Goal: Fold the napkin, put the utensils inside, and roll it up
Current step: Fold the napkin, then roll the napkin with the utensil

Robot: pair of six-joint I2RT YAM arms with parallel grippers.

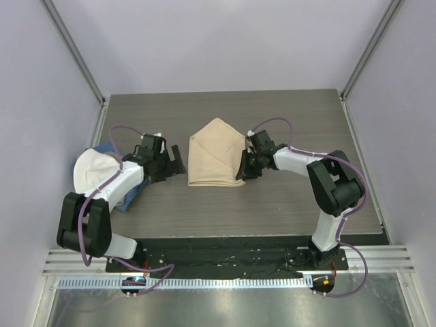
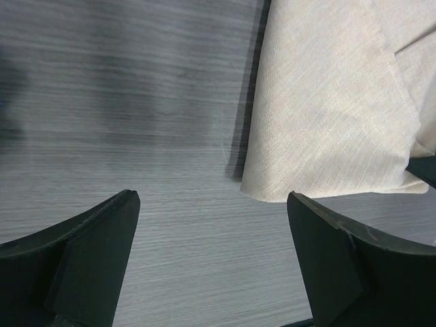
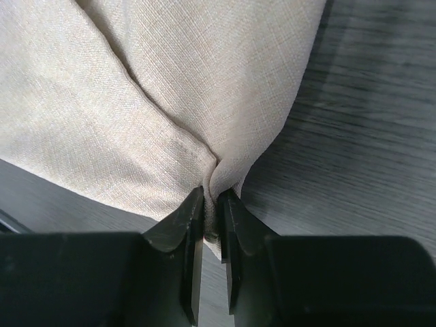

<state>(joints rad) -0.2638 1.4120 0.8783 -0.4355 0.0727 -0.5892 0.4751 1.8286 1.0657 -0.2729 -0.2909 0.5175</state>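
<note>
My right tool pinches the napkin at its three o'clock edge, elbow bent outward; my left tool hangs spread wide above the counter at nine o'clock.

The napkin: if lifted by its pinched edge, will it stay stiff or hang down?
Probably hangs limp: the napkin puckers where the right gripper pinches it. Likely light, as its thin folded layers lie flat. A push would probably wrinkle it, not slide it.
</note>
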